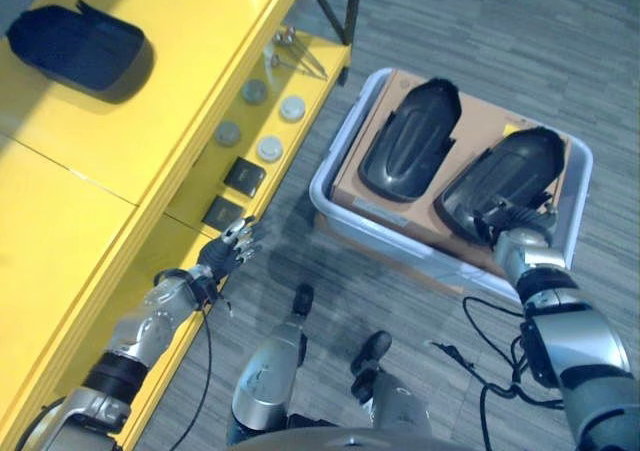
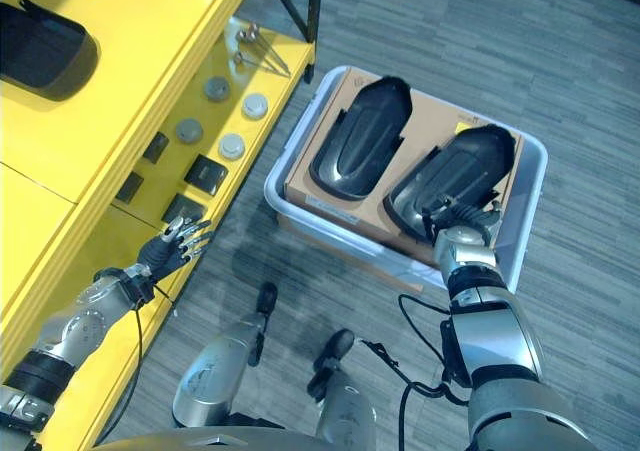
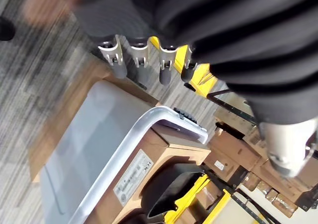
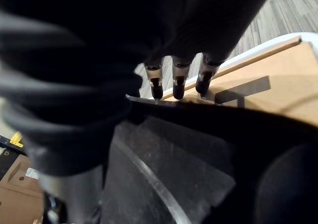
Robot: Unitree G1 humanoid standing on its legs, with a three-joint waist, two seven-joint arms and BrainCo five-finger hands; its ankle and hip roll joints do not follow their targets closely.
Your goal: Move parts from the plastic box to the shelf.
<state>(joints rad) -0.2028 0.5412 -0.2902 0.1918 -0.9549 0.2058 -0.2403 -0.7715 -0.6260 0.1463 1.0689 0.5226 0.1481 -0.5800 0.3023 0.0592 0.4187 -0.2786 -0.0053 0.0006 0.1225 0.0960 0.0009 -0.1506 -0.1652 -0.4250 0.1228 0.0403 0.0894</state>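
The right robot hand (image 1: pixel 512 223) sits on the near end of the right-hand part (image 1: pixel 505 179) in the box (image 1: pixel 345 156); its fingers (image 4: pixel 179 80) reach over the part's rim, and whether they are closed on it I cannot tell; the left robot hand (image 1: pixel 232 248) hangs with fingers straight and spread, holding nothing, just beside the near edge of the lower shelf (image 1: pixel 190 241).

The box, pale plastic, stands on the floor right of the shelf; inside it a cardboard box (image 1: pixel 365 186) carries two black parts, the left one (image 1: pixel 410 136) lying apart from the one under the right robot hand; a third black part (image 1: pixel 80 46) lies on the upper shelf (image 1: pixel 180 81), far left.

On the lower shelf there are four round discs (image 1: pixel 270 149), two pale and two grey, set in a loose square; nearer, two dark square pieces (image 1: pixel 244 176) lie one behind the other along the edge; in the right eye view two more small dark pieces (image 2: pixel 155 147) show further in under the upper shelf; at the far end lies a small bunch of metal pins (image 1: pixel 290 46).
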